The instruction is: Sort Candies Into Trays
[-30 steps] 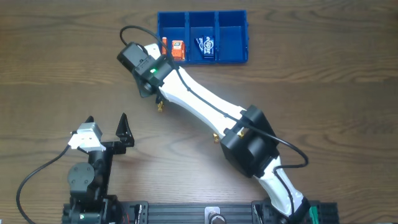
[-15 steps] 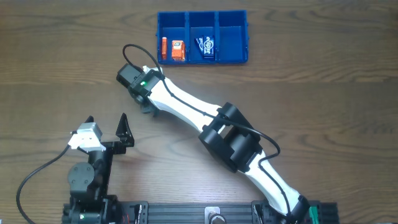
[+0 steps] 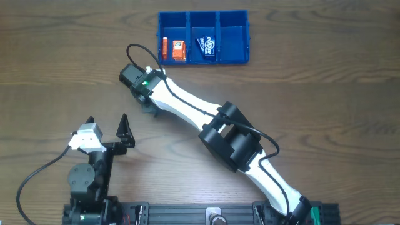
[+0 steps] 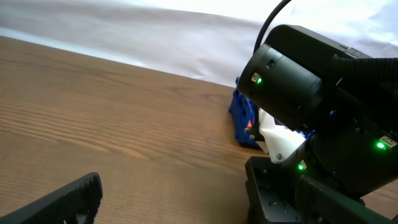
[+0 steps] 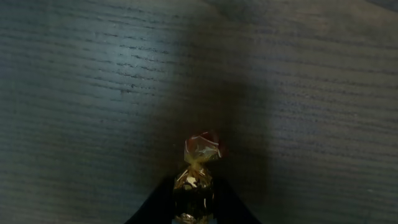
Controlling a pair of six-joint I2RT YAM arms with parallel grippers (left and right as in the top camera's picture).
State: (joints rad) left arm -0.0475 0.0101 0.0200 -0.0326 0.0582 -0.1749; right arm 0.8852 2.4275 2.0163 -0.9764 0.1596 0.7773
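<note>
Wooden table; blue tray far centre. Right gripper, near-left of tray, clamped gold-wrapped candy: long axis along gripper axis, twist end outward, lower end hidden. Left gripper spread, near left.

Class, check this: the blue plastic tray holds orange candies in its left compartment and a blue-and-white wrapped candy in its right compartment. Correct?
Not quite. The top view shows the blue-and-white wrapped candy in the middle compartment of the blue plastic tray, not the right one, which is bare. The orange candies do lie in the left compartment.
</note>
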